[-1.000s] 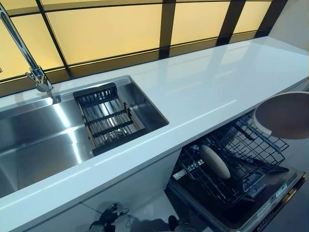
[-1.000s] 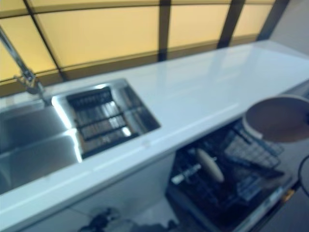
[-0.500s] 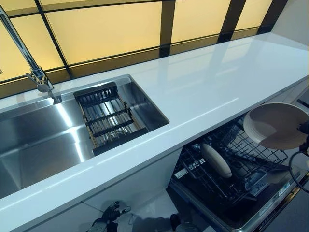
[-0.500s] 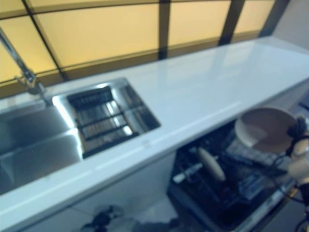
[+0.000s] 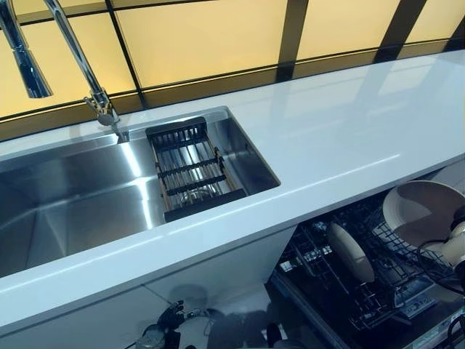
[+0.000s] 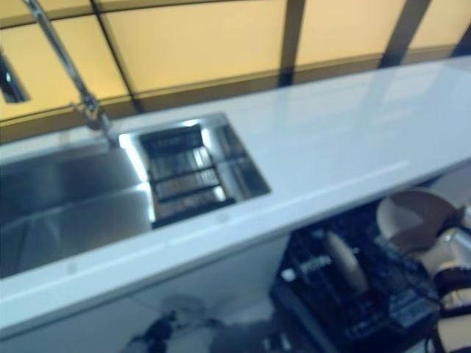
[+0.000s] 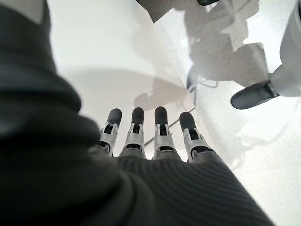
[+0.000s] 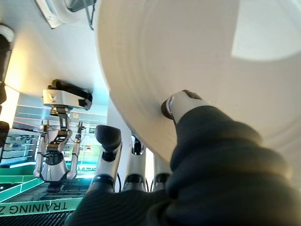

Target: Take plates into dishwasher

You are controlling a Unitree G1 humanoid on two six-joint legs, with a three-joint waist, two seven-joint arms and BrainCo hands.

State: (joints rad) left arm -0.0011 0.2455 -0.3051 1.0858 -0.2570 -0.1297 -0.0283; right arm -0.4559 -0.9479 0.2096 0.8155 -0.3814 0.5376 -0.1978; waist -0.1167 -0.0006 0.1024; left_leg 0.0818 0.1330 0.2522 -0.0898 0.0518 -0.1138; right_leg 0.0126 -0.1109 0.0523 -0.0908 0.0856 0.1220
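Observation:
A beige plate [image 5: 421, 209] is held tilted by my right hand [image 5: 456, 246] just above the open dishwasher's wire rack [image 5: 378, 287], below the counter edge. In the right wrist view the thumb [image 8: 181, 101] presses on the plate's [image 8: 197, 56] face and the fingers [image 8: 109, 141] curl behind its rim. Another plate [image 5: 350, 252] stands on edge in the rack, left of the held one. My left hand [image 5: 163, 327] hangs low by the cabinet front. Its fingers [image 7: 160, 127] are straight and it holds nothing.
A white counter [image 5: 341, 138] runs above the dishwasher. A steel sink [image 5: 80, 196] with a black drain rack [image 5: 190, 171] and a tall faucet [image 5: 87, 73] sits at the left. Yellow window panes [image 5: 211, 36] are behind.
The camera has shifted, so the sink shows further right. My right hand has lowered the plate from counter height down to just over the dishwasher rack.

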